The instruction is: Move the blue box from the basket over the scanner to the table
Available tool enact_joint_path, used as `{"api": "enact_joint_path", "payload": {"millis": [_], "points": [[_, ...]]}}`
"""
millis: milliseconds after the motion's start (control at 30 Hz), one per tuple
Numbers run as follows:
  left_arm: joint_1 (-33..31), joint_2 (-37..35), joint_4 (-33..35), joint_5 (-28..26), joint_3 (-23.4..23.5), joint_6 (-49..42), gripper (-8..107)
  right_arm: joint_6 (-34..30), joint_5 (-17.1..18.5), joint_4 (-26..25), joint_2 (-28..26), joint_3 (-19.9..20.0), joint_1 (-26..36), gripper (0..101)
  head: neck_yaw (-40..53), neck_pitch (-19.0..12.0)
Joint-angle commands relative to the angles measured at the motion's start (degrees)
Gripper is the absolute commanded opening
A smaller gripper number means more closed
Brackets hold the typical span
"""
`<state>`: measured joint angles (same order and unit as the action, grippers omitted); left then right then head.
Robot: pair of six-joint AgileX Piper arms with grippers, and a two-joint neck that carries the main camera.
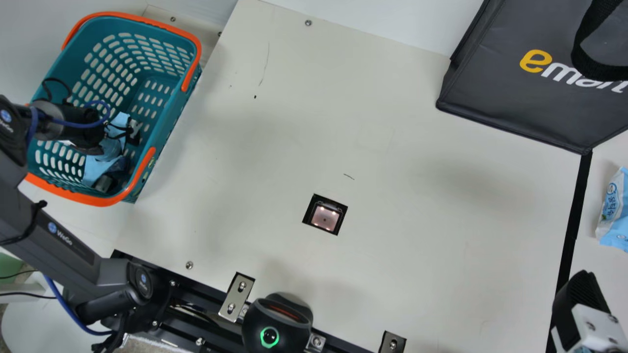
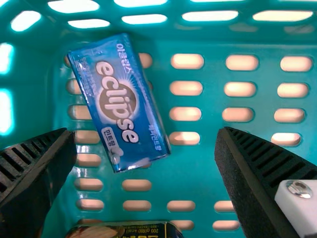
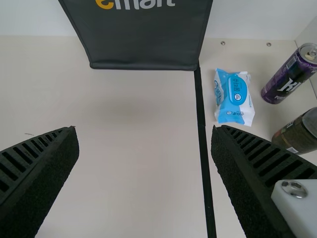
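Find the blue box [image 2: 119, 101] in the basket [image 1: 197, 49] at the left, toward the far side, lying at a slant on the slotted floor [image 2: 198, 173] with a broad printed face up. Just above it, see the left gripper [image 2: 144, 133], fingers wide apart, clamped on nothing. Over the right side of the table [image 1: 417, 220], toward the near edge, see the right gripper [image 3: 144, 130], likewise parted and without a load.

Judge now as the time to line up and lower for the grasp, at the very start of the task. Expect little weight, a small stiff body and a glossy, rather slippery skin. Probably not fragile, but apt to dent at the corners under a hard pinch.

Take hold across the narrow width, on the two long sides, around mid-length. Turn the wrist a little first, to lay the pads flat along those sides, and centre over the box to avoid nudging it with one finger. Go low enough for a full bite without digging into the slots. Watch the dark packet [image 2: 143, 230] near one end, liable to catch a fingertip.

Then lift straight up past the rim, carry level over the scanner [image 1: 325, 219], and set down gently on the table. Cannot tell which face to turn toward the scanner.
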<state>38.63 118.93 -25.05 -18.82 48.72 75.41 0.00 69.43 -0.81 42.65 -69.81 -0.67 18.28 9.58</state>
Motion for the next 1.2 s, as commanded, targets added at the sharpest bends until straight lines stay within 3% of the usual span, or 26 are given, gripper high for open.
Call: {"api": "enact_joint_path", "payload": {"millis": [0, 733, 1167], "points": [[0.18, 0.04, 0.00, -0.04, 0.10, 0.35, 90, 0.00, 0.00, 0.00, 0.00, 0.00, 0.00, 95, 0.14, -1.66], [0.97, 1.90, -2.27, -2.25, 1.46, 5.61, 90, 0.00, -0.13, 0.00, 0.00, 0.00, 0.00, 95, 0.14, -1.66], [0.70, 2.70, -3.23, -2.90, 1.95, 6.93, 3, 0.00, -0.13, 0.00, 0.00, 0.00, 0.00, 95, 0.14, -1.66]]}}
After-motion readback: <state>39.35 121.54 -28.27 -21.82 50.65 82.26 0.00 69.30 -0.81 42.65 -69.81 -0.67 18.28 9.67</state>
